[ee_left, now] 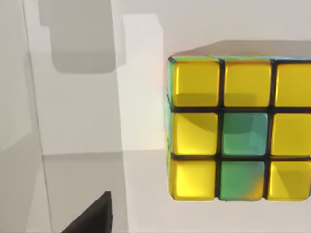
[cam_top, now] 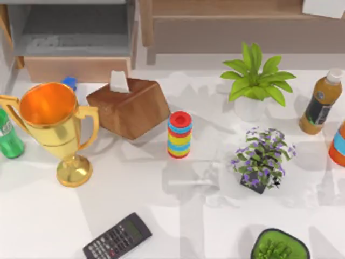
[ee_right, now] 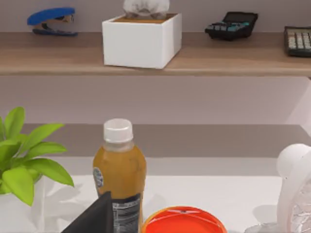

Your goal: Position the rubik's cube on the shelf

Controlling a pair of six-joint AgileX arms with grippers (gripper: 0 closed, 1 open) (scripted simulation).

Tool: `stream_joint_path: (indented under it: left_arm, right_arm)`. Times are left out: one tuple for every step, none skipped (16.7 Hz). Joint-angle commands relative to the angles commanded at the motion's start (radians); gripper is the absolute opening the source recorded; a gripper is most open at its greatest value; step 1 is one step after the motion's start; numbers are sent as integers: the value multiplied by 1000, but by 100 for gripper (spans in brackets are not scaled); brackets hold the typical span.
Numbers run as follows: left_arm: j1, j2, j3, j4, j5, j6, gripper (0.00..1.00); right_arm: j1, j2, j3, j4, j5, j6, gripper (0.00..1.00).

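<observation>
**Cube up close, shelf waiting**

The rubik's cube [ee_left: 240, 128] sat right under your left wrist camera, a yellow face with two green tiles towards the lens, resting on a pale surface. I couldn't place that spot on the worktop. The left gripper [ee_left: 92, 216] hung just beside it, apparently lining up a grasp, though I couldn't tell whether the pincer was wide or narrow.

The shelf [ee_right: 218, 56] ran along the worktop's far edge. Its board already carried a blue stapler [ee_right: 51, 19], a white tissue box [ee_right: 141, 41] and a calculator [ee_right: 232, 24], so you'd need a bare gap.

The right gripper [ee_right: 95, 216] idled near the juice bottle [ee_right: 119, 170], its pincer state also unclear.
</observation>
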Motion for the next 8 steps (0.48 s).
stream_joint_path:
  left_arm:
    - [5, -1, -2, 2, 1, 1, 100]
    - [4, -3, -5, 4, 1, 1, 100]
    - [2, -7, -17, 11, 0, 0, 100]
    - [0, -10, -34, 25, 0, 0, 100]
    - [0, -11, -53, 42, 0, 0, 100]
    - [0, -8, -70, 62, 0, 0, 100]
    - [0, 0, -83, 83, 0, 0, 100]
    - [-1, 14, -91, 103, 0, -2, 100]
  right_arm:
    - [0, 0, 0, 0, 0, 0, 100]
    - [0, 0, 0, 0, 0, 0, 100]
    - [0, 0, 0, 0, 0, 0, 100]
    - [0, 0, 0, 0, 0, 0, 100]
    - [0, 0, 0, 0, 0, 0, 100]
    - [0, 0, 0, 0, 0, 0, 100]
    - [0, 0, 0, 0, 0, 0, 100]
    - [0, 0, 0, 0, 0, 0, 100]
